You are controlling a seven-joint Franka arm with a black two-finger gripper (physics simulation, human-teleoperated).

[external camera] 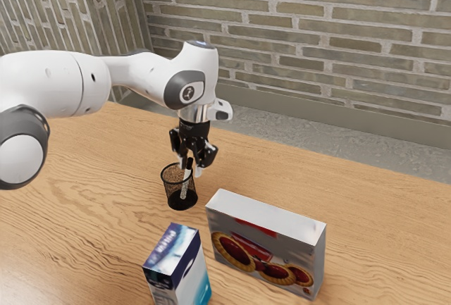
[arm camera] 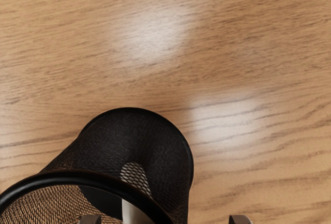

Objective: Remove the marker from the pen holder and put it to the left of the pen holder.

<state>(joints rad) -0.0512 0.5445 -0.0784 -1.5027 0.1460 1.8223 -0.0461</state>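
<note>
My gripper (external camera: pixel 192 167) is low over the pen holder (external camera: pixel 182 196), its fingers apart around the upper end of the marker (external camera: pixel 185 182). The marker, white with a black cap, leans inside the black mesh cup. In the wrist view the two fingertips of the gripper (arm camera: pixel 165 219) stand wide apart at the lower edge. Between them, closer to one fingertip, is the white marker (arm camera: pixel 132 211). The round rim of the pen holder (arm camera: pixel 88 177) crosses below my hand.
A box with pictures of red-filled tarts (external camera: pixel 264 245) stands beside the pen holder, toward the exterior view's right. A blue and white carton (external camera: pixel 178 270) is nearer that camera. All stand on the wooden table (external camera: pixel 84 206); a brick wall rises behind.
</note>
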